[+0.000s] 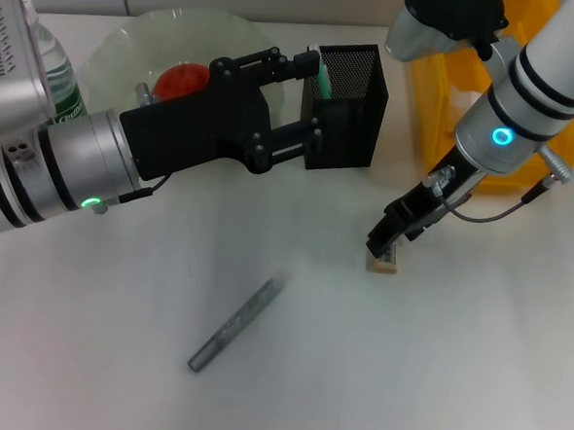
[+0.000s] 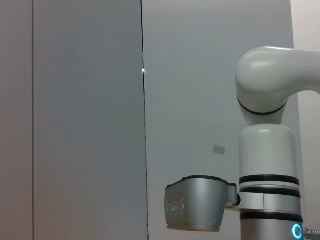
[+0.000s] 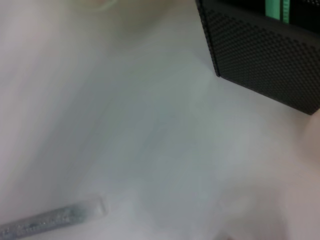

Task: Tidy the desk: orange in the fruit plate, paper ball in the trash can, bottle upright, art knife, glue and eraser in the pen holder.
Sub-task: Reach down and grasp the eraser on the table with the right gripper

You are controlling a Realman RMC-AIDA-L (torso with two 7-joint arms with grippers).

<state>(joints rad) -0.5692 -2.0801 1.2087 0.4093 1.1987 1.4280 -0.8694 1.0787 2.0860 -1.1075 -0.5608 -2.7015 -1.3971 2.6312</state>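
My left gripper (image 1: 316,95) is open at the rim of the black mesh pen holder (image 1: 347,111), where a green glue stick (image 1: 325,78) stands inside. The holder (image 3: 265,55) and glue stick (image 3: 277,9) also show in the right wrist view. My right gripper (image 1: 391,243) is low over the small beige eraser (image 1: 383,266) on the table and touches its top. The grey art knife (image 1: 234,324) lies on the table in front, also seen in the right wrist view (image 3: 50,220). The orange (image 1: 181,80) sits in the glass fruit plate (image 1: 112,44). The bottle (image 1: 63,80) stands upright behind my left arm. The paper ball is in the yellow trash can.
The yellow trash can (image 1: 463,119) stands at the back right behind my right arm. A small metal part of my left arm shows next to the orange. The left wrist view shows only a wall and a white robot arm (image 2: 265,150).
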